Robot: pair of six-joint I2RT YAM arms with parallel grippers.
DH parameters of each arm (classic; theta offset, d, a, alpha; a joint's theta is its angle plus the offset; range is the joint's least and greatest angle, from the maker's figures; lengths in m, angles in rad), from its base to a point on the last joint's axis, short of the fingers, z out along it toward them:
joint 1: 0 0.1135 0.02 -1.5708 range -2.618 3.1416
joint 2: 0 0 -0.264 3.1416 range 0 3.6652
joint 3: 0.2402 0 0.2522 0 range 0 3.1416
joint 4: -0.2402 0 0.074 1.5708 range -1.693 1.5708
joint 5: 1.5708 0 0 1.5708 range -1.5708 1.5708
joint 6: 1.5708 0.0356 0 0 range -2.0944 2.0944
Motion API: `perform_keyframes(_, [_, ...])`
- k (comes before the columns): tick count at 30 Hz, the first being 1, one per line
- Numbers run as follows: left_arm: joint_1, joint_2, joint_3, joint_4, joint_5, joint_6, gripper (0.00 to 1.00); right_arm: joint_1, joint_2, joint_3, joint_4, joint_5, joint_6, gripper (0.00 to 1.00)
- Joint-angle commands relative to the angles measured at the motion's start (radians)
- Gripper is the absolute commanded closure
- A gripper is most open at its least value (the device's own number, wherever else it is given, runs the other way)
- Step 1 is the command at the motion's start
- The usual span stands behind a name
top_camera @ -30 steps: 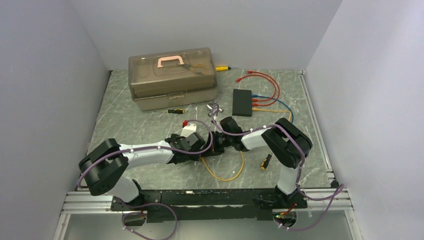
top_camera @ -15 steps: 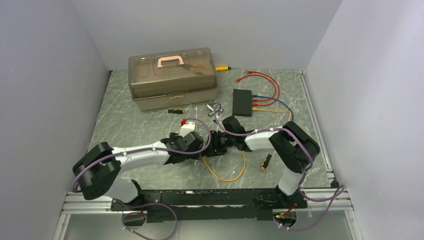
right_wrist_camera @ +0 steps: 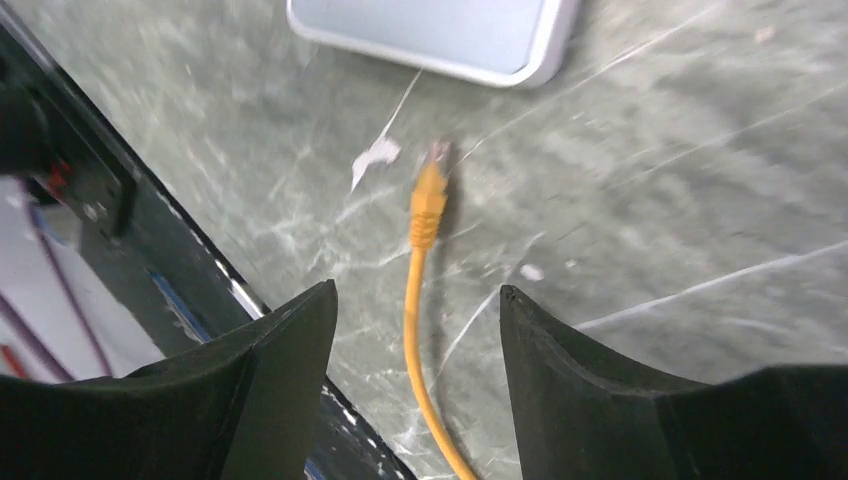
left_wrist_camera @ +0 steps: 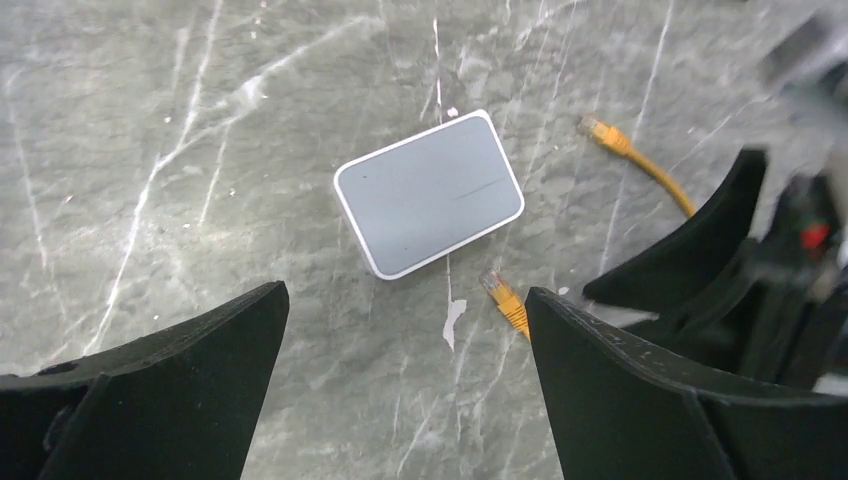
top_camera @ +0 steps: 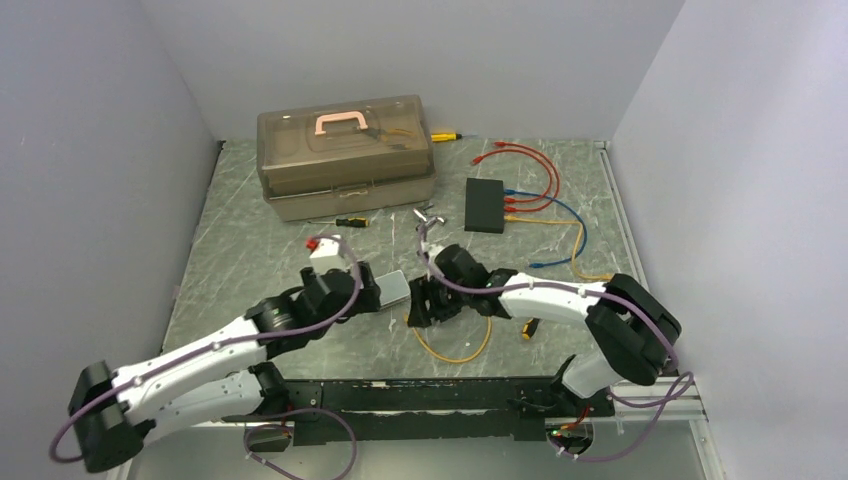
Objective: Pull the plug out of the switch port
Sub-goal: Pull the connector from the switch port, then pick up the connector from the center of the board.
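The black switch (top_camera: 485,204) lies at the back right, with red, blue and orange cables (top_camera: 535,190) running from its right edge. Both grippers are far from it, near the table's middle. My left gripper (left_wrist_camera: 407,292) is open above bare table, just short of a silver-grey flat box (left_wrist_camera: 428,193). A yellow cable's plug (left_wrist_camera: 505,298) lies loose beside that box, touching nothing. My right gripper (right_wrist_camera: 417,288) is open, its fingers astride the yellow cable (right_wrist_camera: 410,330) without gripping it; the plug (right_wrist_camera: 428,205) points at the grey box (right_wrist_camera: 440,30). From above, the right gripper (top_camera: 420,300) faces the left gripper (top_camera: 375,292).
A big translucent brown toolbox (top_camera: 345,155) stands at the back left, with a small screwdriver (top_camera: 345,221) in front of it. The yellow cable loops (top_camera: 450,345) toward the near edge. A yellow-handled screwdriver (top_camera: 531,323) lies under the right forearm.
My right gripper has opened and let go of the yellow cable. The left arm has risen, uncovering the grey box, and its jaws have widened.
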Motion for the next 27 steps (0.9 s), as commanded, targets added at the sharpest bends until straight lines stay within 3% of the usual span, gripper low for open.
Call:
perform_keyframes(1, [0.001, -0.194, -0.081, -0.084, -0.092, -0.115, 0.03, 0.123, -0.023, 0.040, -0.114, 0.224, -0.124, 0.38])
perform_keyframes(10, [0.001, -0.421, -0.206, -0.113, -0.113, -0.202, 0.05, 0.231, 0.087, 0.103, -0.182, 0.403, -0.159, 0.50])
perform_keyframes(18, [0.000, -0.443, -0.200, -0.140, -0.116, -0.218, 0.06, 0.250, 0.114, 0.099, -0.184, 0.433, -0.139, 0.75])
perform_keyframes(22, [0.001, -0.441, -0.192, -0.116, -0.107, -0.194, 0.06, 0.250, 0.061, 0.092, -0.205, 0.445, -0.122, 1.00])
perform_keyframes(27, [0.001, -0.451, -0.179, 0.020, -0.055, -0.062, 0.05, 0.247, -0.185, 0.144, -0.279, 0.450, -0.118, 1.00])
